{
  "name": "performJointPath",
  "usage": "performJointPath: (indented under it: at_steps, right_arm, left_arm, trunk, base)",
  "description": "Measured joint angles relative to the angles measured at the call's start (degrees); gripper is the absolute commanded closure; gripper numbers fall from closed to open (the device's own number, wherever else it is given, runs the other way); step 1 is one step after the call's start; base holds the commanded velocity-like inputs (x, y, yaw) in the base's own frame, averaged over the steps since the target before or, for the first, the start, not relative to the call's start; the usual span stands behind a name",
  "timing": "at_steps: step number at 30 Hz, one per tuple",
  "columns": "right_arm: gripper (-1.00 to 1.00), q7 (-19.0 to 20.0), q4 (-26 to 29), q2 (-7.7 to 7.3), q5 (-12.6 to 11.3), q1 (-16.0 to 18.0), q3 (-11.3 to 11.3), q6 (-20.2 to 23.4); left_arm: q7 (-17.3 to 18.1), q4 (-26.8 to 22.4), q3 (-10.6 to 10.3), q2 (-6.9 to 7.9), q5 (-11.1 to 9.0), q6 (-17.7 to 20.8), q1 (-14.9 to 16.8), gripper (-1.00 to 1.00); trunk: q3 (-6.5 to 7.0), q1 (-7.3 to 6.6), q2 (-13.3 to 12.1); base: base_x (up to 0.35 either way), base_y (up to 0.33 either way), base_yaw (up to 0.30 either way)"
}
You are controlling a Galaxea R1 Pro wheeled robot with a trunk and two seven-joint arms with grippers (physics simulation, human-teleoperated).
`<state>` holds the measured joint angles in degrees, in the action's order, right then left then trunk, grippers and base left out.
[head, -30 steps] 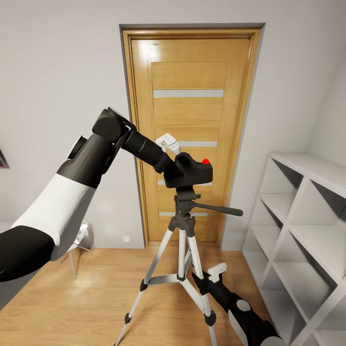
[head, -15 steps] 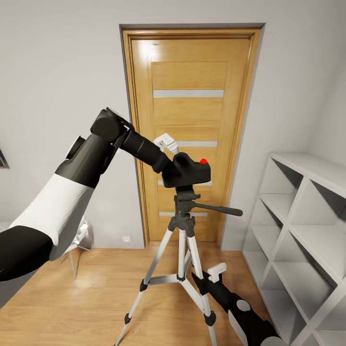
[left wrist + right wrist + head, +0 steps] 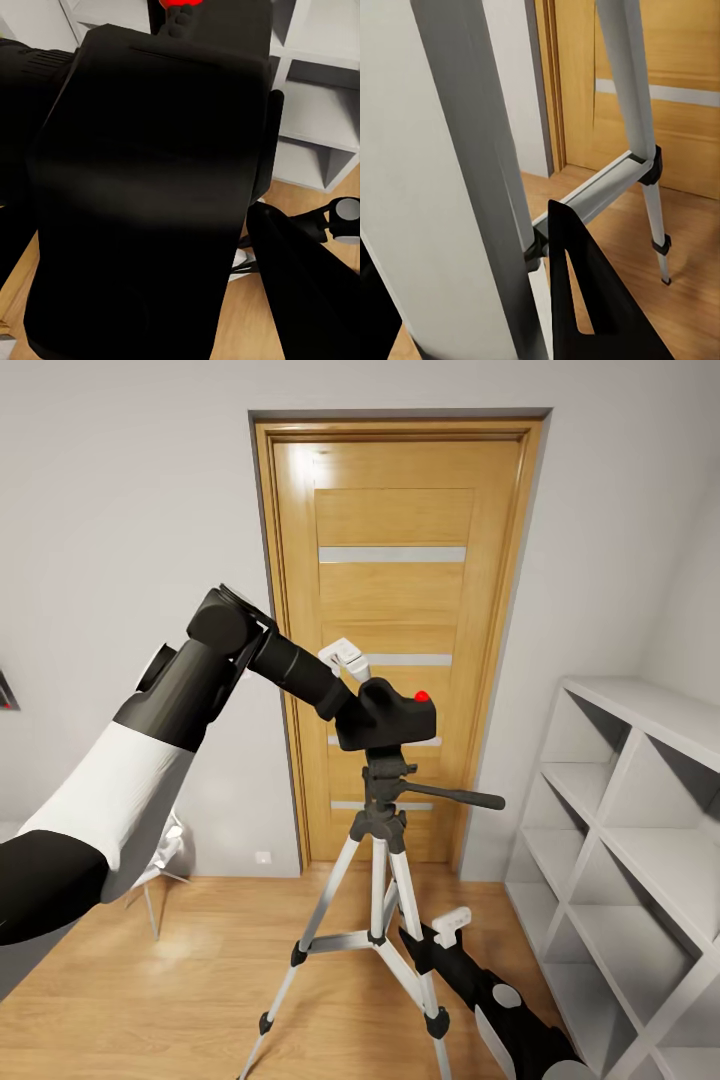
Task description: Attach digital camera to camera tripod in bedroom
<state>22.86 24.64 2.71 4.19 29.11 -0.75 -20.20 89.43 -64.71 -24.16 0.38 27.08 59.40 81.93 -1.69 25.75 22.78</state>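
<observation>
Black digital camera (image 3: 385,722) sits level atop upright camera tripod (image 3: 378,860).

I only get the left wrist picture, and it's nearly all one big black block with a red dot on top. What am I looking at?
Observer: That block is the digital camera, held by the left gripper. The head view shows it sitting right on top of the camera tripod.
Operator: Where does that tripod stand?
Observer: Directly in front of an oak door with grey stripes, set in a pale grey wall.
Operator: And the robot's other arm?
Observer: The right gripper is low down, close against a tripod leg. I cannot tell whether it grips the leg.
</observation>
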Motion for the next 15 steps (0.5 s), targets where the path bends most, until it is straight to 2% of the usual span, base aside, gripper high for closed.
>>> performJointPath:
  at_steps: [15]
  right_arm:
    - [1.0,0.0,0.0,0.01,0.3,0.0,0.1,-0.2]
  left_arm:
    - [0.0,0.1,-0.2,-0.06,0.0,0.0,0.0,1.0]
  trunk:
    - [0.0,0.0,0.0]
  base:
    - [0.0,0.0,0.0]
